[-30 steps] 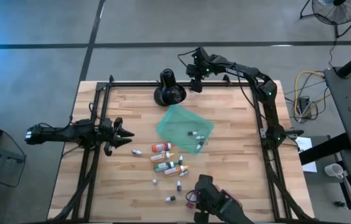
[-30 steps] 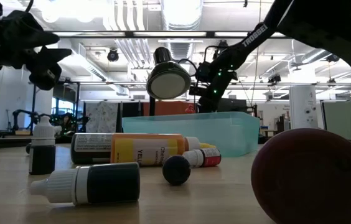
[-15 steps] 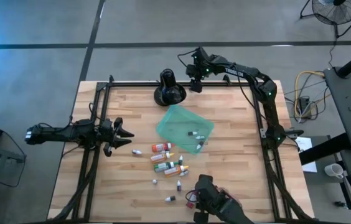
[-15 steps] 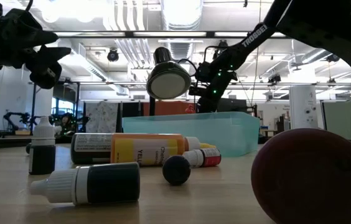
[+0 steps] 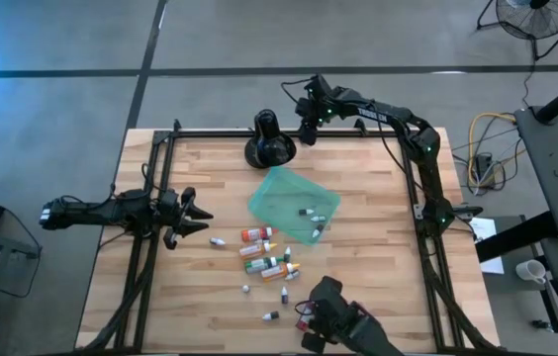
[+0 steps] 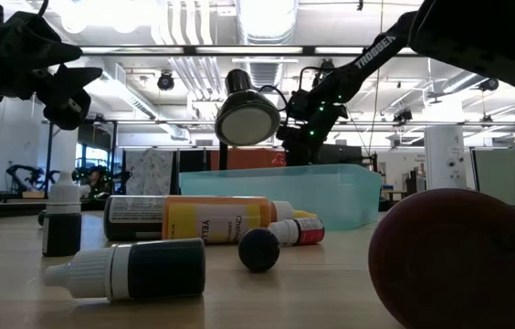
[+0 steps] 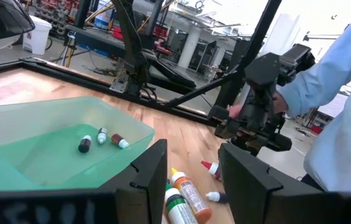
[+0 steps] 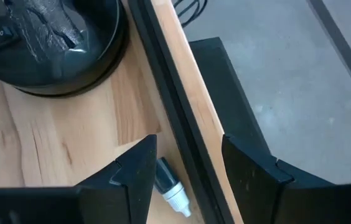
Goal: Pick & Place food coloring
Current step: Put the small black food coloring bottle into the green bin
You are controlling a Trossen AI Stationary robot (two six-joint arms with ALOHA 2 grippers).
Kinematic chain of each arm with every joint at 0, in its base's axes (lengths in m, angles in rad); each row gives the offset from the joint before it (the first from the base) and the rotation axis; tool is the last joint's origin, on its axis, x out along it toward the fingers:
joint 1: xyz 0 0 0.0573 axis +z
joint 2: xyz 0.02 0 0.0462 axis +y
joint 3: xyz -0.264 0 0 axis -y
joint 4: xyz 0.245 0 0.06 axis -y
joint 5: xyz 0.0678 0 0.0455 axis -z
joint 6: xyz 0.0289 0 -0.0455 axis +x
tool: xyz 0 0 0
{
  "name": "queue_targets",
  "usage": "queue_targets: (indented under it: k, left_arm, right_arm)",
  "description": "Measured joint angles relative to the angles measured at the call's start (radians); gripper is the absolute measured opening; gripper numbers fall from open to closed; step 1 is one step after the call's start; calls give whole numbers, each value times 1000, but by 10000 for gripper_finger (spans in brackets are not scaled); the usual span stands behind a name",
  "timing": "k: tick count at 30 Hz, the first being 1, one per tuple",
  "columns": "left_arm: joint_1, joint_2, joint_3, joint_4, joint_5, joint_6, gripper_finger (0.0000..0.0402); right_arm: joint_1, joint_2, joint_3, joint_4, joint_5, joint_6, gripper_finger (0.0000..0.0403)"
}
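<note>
Right wrist view alone shows a bottle (image 8: 170, 186) between its empty end effector's (image 8: 185, 177) parted fingers.

3 bottles (image 5: 312, 215) in tray (image 5: 281, 188), other bottles (image 5: 265, 259) beside it on table (image 5: 378, 247)

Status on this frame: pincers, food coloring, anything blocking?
Left pincer open, empty, beside loose food coloring. Right pincer open near black stand. Three bottles in tray. No obstruction seen.
</note>
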Motion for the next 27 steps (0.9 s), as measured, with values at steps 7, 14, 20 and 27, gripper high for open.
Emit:
queue_targets:
  k: [7,14,20,27]
  left_arm:
    - [0,0,0,0,0,-1,117]
    - [0,0,0,0,0,5,117]
    - [-1,0,0,0,0,4,117]
    - [-1,0,0,0,0,0,117]
  right_arm:
    - [0,0,-1,0,0,-77,173]
    - [-1,28,-2,-2,1,-216,173]
    - [-1,57,-2,-2,1,-325,173]
    - [-1,68,-4,0,1,-360,173]
